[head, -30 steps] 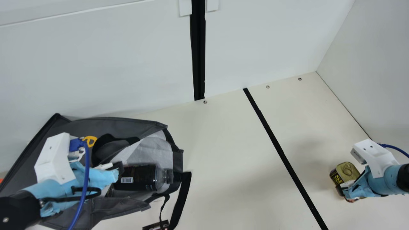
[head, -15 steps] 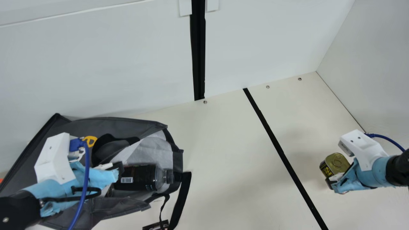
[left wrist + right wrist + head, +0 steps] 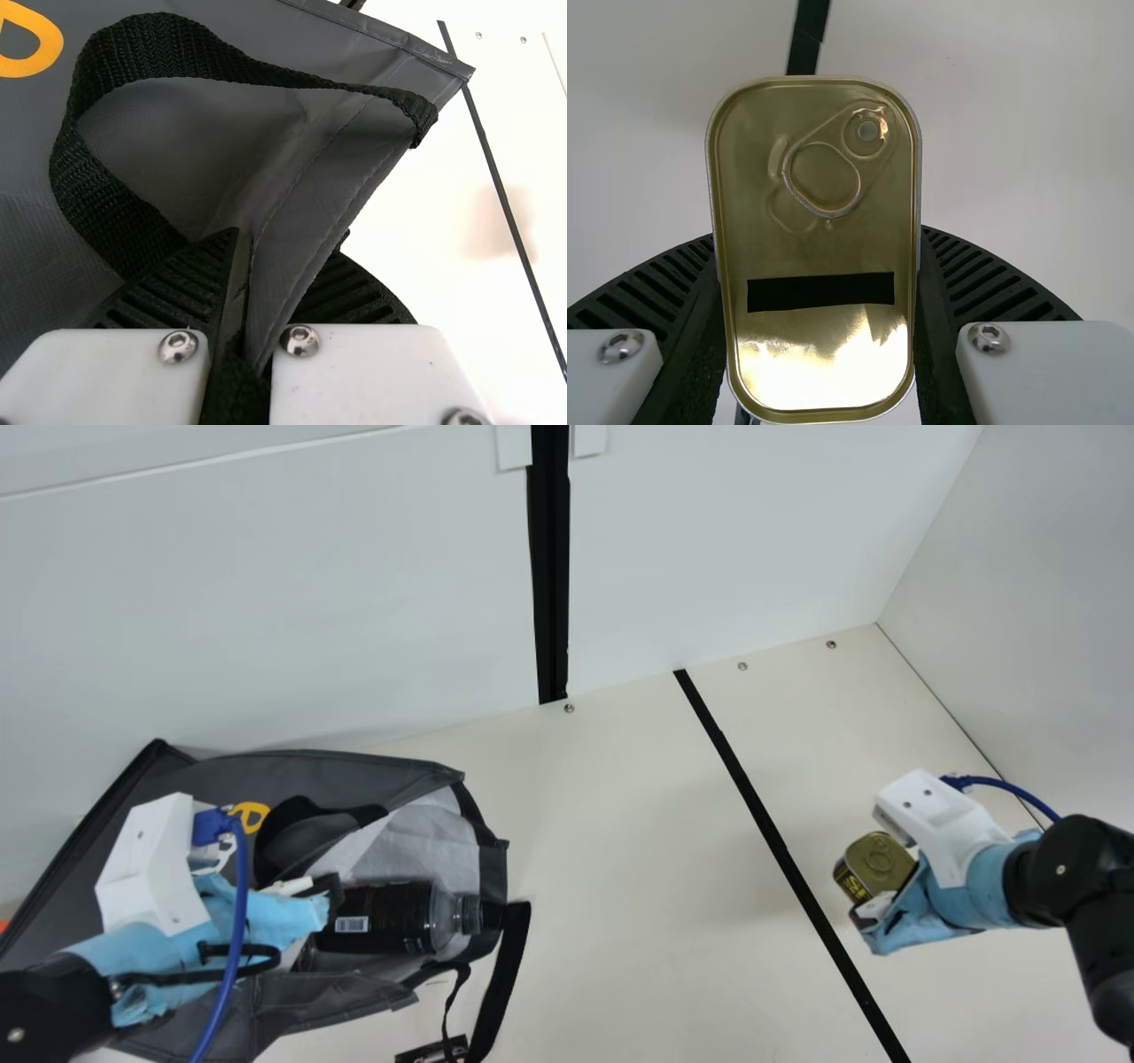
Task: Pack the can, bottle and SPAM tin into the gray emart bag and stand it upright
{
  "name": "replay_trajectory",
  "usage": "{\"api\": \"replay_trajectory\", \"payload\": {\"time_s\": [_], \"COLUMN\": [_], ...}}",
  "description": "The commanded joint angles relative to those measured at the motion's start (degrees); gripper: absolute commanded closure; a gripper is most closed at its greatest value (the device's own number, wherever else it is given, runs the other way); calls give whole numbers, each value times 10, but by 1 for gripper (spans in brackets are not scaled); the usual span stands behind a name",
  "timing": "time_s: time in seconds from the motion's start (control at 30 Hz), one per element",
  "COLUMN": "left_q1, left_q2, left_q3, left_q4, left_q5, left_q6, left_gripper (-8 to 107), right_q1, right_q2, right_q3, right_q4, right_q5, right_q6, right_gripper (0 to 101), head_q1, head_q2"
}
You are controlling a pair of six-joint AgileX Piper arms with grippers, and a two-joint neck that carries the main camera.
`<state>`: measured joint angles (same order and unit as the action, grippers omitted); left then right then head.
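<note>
The SPAM tin (image 3: 877,863) is off to the robot's right, pinched between the fingers of the right gripper (image 3: 819,252), ring-pull lid facing the wrist camera, and it looks to be held above the table (image 3: 638,850). It is well apart from the gray emart bag (image 3: 266,769), beyond the black line (image 3: 769,824), so its packing is under way but unfinished. The bag lies on its side, mouth open towards the middle of the table, with the left gripper (image 3: 270,257) clamped on a fold of its fabric (a help, I'd guess, for keeping that mouth spread). The bottle (image 3: 385,917) lies within the mouth, cap end outward, so that item seems more or less in. Whether the can is inside, I cannot tell. What remains is bringing the tin across, putting it in and standing the bag upright.
</note>
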<state>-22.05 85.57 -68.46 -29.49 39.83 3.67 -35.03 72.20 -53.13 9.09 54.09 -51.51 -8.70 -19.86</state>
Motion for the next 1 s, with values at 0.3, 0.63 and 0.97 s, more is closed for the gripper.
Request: {"api": "replay_trajectory", "payload": {"time_s": [0.3,0.63,0.97], "left_q1": [0,0,0], "left_q2": [0,0,0], "left_q3": [0,0,0], "left_q4": [0,0,0], "left_q5": [0,0,0], "left_q6": [0,0,0], "left_gripper": [107,107,107], "right_q1": [104,165,221], "right_q2": [-2,2,-11], "right_q3": [-23,-46,-49], "right_q4": [-13,0,17], "right_q5": [21,49,77], "right_q6": [8,-36,-75], "right_gripper": [101,101,101], "head_q1": [-13,-13,-13], "head_q2": [-1,-1,-1]}}
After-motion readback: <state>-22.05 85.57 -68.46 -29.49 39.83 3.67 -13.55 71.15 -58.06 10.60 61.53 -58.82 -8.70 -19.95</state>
